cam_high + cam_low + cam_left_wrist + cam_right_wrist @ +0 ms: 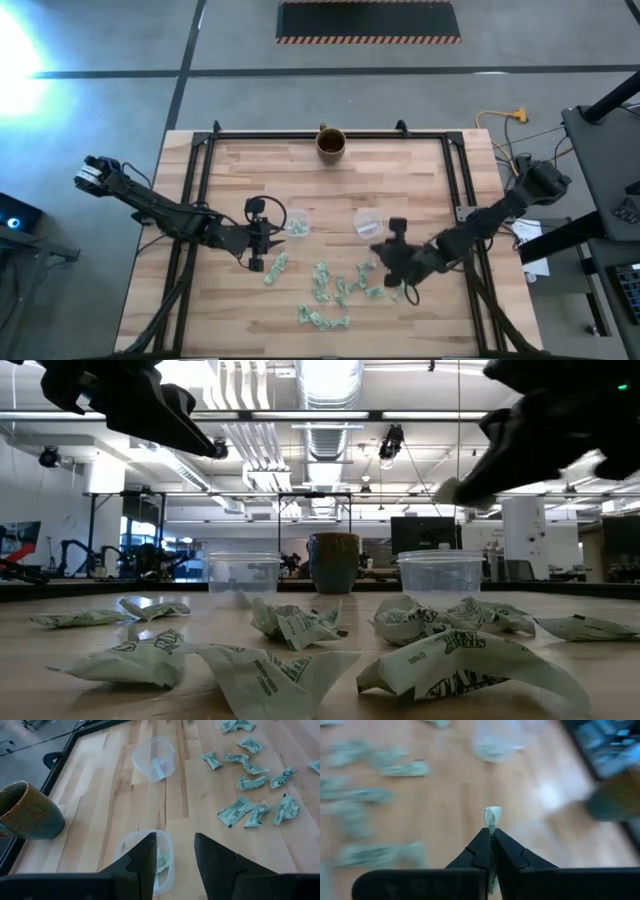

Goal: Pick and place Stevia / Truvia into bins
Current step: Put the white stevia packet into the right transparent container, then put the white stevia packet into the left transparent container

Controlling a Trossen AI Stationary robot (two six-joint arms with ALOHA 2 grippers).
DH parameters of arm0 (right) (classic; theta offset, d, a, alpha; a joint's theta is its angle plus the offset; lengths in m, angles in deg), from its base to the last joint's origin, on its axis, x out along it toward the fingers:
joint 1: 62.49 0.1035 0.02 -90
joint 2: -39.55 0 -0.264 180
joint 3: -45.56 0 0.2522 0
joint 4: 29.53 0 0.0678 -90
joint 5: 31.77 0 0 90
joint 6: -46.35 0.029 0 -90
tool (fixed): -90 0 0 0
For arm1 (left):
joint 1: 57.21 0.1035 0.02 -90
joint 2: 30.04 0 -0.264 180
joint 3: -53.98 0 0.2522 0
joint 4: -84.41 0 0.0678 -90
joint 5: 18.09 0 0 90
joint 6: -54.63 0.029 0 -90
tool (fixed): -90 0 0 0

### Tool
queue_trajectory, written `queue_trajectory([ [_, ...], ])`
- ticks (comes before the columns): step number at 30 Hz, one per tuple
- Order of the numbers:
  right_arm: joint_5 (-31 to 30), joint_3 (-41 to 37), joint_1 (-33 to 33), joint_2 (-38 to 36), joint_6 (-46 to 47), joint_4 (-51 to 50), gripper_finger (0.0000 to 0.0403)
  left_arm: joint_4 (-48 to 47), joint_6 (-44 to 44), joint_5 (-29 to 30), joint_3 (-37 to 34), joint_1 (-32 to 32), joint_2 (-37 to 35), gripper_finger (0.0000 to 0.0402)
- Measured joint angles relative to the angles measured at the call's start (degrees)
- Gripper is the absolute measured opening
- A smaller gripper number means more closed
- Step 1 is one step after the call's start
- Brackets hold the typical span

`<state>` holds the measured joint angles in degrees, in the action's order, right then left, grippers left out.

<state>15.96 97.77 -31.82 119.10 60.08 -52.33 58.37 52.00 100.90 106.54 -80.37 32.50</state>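
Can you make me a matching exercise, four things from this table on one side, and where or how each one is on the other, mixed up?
Things:
1. left gripper
2. right gripper
3. brown mug
4. left clear cup

States:
A. stands at the table's far edge
B. shut on a sweetener packet
C. open, above a cup
D. holds a packet inside

Pairs: 1-C, 2-B, 3-A, 4-D
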Motion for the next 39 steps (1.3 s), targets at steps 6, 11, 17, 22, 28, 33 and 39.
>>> queue_trajectory([
  [6, 1.92, -1.56, -8.94, -2.86, -0.69, -0.31, 0.0009, 1.13, 0.01, 0.0, -0.45, 0.0, 0.0, 0.0116],
  [11, 6.49, -1.76, -13.87, -2.72, -0.65, -0.16, 0.0009, 1.31, 0.02, -0.03, -0.76, 0.0, 0.0, 0.0116],
  [17, 7.68, -1.85, -16.02, -1.67, 0.28, -0.2, 0.0013, 1.33, 0.02, -0.02, -0.76, 0.0, 0.0, 0.0116],
  [22, 7.71, -1.85, -16.13, -1.58, -0.38, -0.15, 0.0045, 1.32, 0.02, -0.03, -0.76, 0.0, 0.0, 0.0116],
  [28, 7.62, -1.82, -16.11, -1.76, -2.21, -0.13, 0.0106, 1.32, -0.05, -0.05, -0.76, 0.0, 0.0, 0.0116],
  [33, 7.78, -1.28, -13.96, -4.18, -6.46, -0.04, 0.0137, -0.51, -4.76, -6.17, -0.76, -0.72, 0.0, 0.0116],
  [39, 7.8, -1.34, -10.39, -7.16, -8.45, -0.97, 0.0146, -5.44, -13.86, -9.34, -0.78, -3.28, 0.28, 0.0116],
])
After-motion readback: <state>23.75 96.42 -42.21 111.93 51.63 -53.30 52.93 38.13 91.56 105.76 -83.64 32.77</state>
